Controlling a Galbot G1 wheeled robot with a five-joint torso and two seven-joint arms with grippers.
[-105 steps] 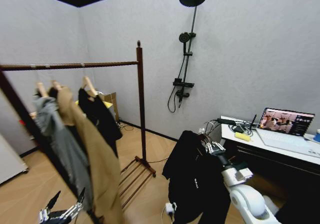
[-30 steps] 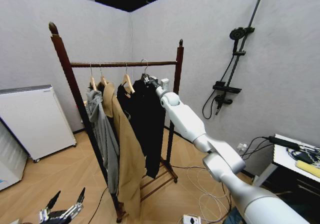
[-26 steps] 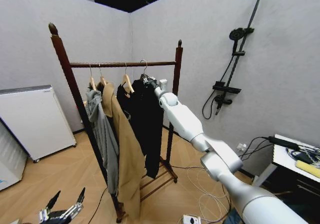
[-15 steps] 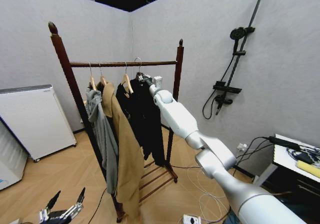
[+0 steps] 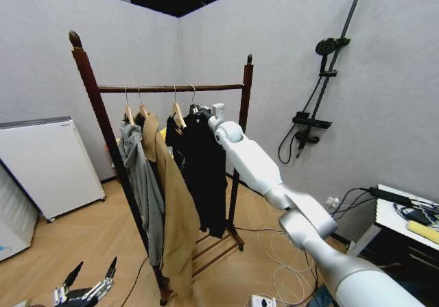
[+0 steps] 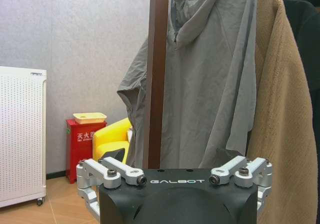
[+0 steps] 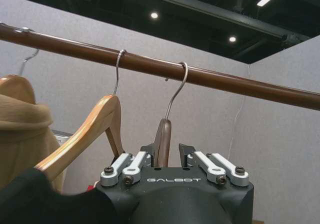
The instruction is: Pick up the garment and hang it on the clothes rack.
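Observation:
The clothes rack (image 5: 164, 88) stands ahead, its rod (image 7: 225, 81) crossing the right wrist view. My right arm reaches up to it. My right gripper (image 5: 200, 112) (image 7: 162, 154) is opening around the wooden neck of a hanger (image 7: 161, 134) whose wire hook (image 7: 181, 71) lies over the rod. The black garment (image 5: 206, 170) hangs from that hanger near the right post, and some of its cloth (image 7: 30, 194) shows beside the gripper. My left gripper (image 5: 88, 281) (image 6: 175, 166) is open and low, by the rack's near post (image 6: 157, 74).
A grey hoodie (image 5: 140, 183) (image 6: 210, 74), a tan coat (image 5: 171, 204) and another dark top (image 5: 177, 139) share the rod. A white appliance (image 5: 41, 163) stands left. A shower fixture (image 5: 321, 67) is on the right wall, a desk (image 5: 401, 218) below it, cables (image 5: 264, 297) on the floor.
The robot has turned from the desk to face the rack. In the last half second my right gripper lowered the hanger, bringing its hook down from above the rod onto it.

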